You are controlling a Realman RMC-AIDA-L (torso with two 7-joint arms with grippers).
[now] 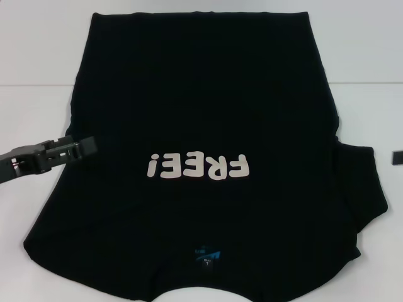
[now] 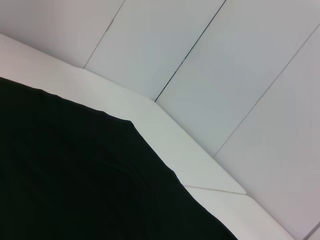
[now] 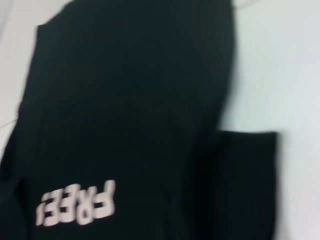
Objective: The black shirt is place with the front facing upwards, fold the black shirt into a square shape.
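1. Head view shows the black shirt (image 1: 201, 126) spread flat, front up, over the middle of the white desk (image 1: 38, 56), its hem reaching toward the far edge and its collar at the near edge.
2. Cream letters "FREE!" (image 1: 196, 167) read upside down across the chest, and a small blue neck label (image 1: 207, 257) sits just inside the collar near the desk's near edge.
3. On the robot's right, a sleeve (image 1: 368, 189) lies spread out flat toward the desk's right edge; on the left, the cloth runs in a slanted line down to a corner near the desk's near-left part.
4. The left gripper (image 1: 88, 146) reaches in from the desk's left edge, its tip over the shirt's left border; whether it touches the cloth cannot be told, nor whether its fingers are parted or closed.
5. Only a small dark bit at the right border of the head view may belong to the right arm; its gripper does not show in any view.
6. Left wrist view shows the shirt's edge (image 2: 75, 175) lying on the white desk surface (image 2: 170, 135), with pale panelled surfaces beyond.
7. Right wrist view, blurred, looks down on the shirt (image 3: 130, 100) with the lettering (image 3: 76, 204) and the spread sleeve (image 3: 245, 185) against the desk.
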